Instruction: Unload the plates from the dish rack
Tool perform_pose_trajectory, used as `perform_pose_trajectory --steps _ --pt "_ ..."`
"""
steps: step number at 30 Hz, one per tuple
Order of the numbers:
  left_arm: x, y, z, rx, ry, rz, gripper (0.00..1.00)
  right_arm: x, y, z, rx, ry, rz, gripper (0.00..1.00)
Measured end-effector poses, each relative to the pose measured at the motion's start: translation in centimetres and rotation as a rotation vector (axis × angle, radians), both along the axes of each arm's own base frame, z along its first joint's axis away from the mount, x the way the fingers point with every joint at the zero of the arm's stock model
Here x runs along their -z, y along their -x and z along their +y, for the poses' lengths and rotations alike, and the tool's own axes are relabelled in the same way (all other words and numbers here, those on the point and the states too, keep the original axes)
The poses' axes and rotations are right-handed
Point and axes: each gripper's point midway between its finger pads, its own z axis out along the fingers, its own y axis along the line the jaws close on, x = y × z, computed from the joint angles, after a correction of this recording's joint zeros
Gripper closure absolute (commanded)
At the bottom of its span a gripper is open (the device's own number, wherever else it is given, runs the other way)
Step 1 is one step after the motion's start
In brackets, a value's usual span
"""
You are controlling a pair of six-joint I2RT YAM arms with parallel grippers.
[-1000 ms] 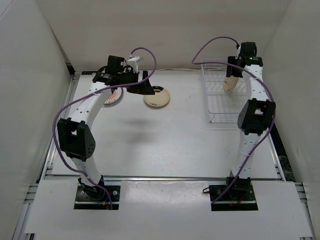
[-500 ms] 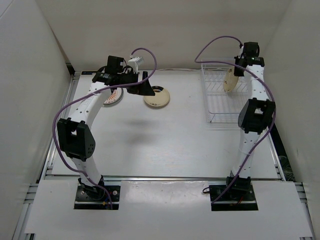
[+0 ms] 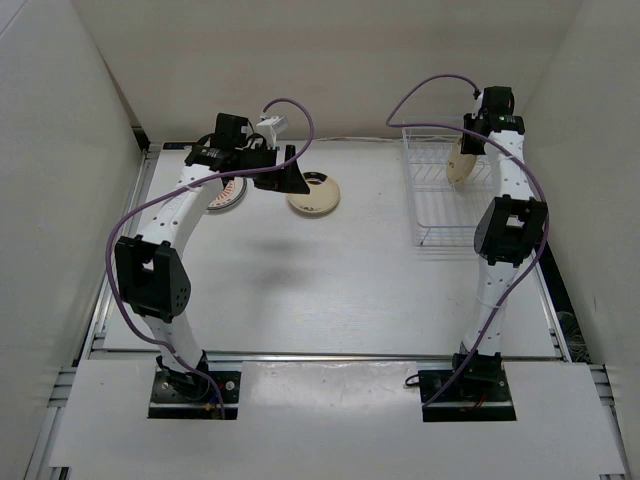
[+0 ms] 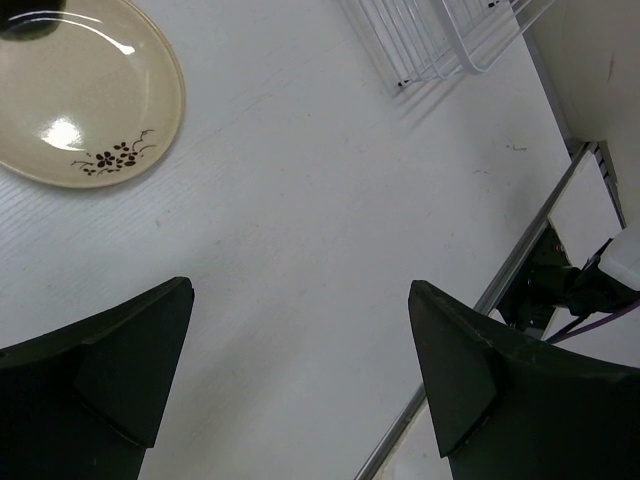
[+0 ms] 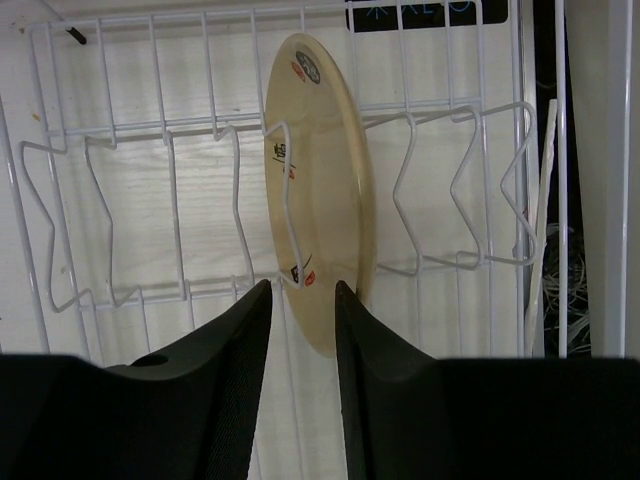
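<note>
Right end effector (image 5: 302, 290) is being nudged from a second ago, jaws narrow astride the cream plate (image 5: 320, 170) upright in the far-right dish rack (image 3: 440, 210); grip unclear. Pinching, then straight lifting, is being needed.

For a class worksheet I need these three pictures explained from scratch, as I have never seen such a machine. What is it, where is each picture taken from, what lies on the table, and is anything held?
This is a robot with a left arm and a right arm bolted to the near edge of a table. Each ends in a two-finger gripper. The wide picture looks down from above and behind; the other two come from cameras on the wrists. Two plates lie flat on the table, a cream plate and a sunburst plate. A white wire dish rack stands to the right. The left gripper hangs open and holds nothing. The right gripper has its fingers close around the edge of a standing plate in the rack. Whether it grips cannot be told.
</note>
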Motion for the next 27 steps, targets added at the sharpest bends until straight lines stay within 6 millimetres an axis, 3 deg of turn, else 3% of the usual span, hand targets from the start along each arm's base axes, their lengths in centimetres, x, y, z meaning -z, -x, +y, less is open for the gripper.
perform_pose_trajectory --steps 6,10,11,14,20,23,27 --pt "0.2 0.1 0.0 0.001 -0.003 0.004 0.0 -0.1 0.0 0.3 -0.007 -0.014 -0.001 0.57" --pt "0.2 0.1 0.0 0.001 -0.003 0.004 0.0 -1.0 0.2 0.9 -0.003 -0.052 -0.013 0.41" --pt "0.2 0.1 0.0 0.001 -0.003 0.005 0.0 -1.5 0.3 1.0 -0.006 -0.058 -0.021 0.32" --pt "0.2 0.1 0.0 0.001 -0.003 0.005 0.0 -3.7 0.9 1.3 -0.008 -0.085 -0.052 0.21" --pt "0.2 0.1 0.0 0.002 -0.003 0.004 0.0 -8.5 1.8 0.8 -0.003 -0.09 -0.137 0.17" --pt "0.2 0.1 0.0 0.002 -0.003 0.005 0.0 -8.8 1.9 0.2 0.005 -0.081 -0.142 0.18" --pt "0.2 0.1 0.0 0.002 -0.004 0.003 0.0 -7.2 1.7 -0.7 0.015 -0.074 -0.113 0.21"
